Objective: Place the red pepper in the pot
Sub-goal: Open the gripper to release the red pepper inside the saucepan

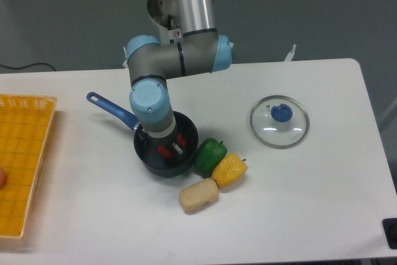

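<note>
A white table (pixel 322 203) with rounded corners stood before a plain grey-green wall (pixel 298 10). A dark cable (pixel 25 66) trailed behind its left edge. Light was even.
</note>
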Available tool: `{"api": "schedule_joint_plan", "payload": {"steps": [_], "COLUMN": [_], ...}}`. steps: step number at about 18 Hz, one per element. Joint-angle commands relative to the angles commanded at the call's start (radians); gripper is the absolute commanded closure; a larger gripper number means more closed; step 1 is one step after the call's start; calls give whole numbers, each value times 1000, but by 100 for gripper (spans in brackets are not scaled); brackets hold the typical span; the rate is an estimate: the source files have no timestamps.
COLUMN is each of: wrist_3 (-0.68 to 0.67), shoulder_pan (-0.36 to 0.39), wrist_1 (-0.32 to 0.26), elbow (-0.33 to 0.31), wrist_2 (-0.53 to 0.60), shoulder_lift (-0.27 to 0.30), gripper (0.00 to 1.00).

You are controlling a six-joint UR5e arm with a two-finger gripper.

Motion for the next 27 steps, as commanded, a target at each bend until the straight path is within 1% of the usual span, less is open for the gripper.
{"api": "schedule_joint_plan", "payload": {"steps": [1, 4, 11, 14, 19, 24, 27], "wrist_3": [0, 0, 0, 0, 0, 0, -3], "shoulder_pan": [0, 0, 0, 0, 0, -2, -6], "wrist_1": [0, 0, 0, 0, 0, -2, -2], "elbow": [0, 0, 2, 2, 2, -2, -8], "wrist_2": [0, 0, -2, 0, 0, -2, -3], "shoulder_lift": [0, 0, 0, 0, 3, 8, 20], "gripper": [49, 42, 32, 25, 17, 17, 17]}}
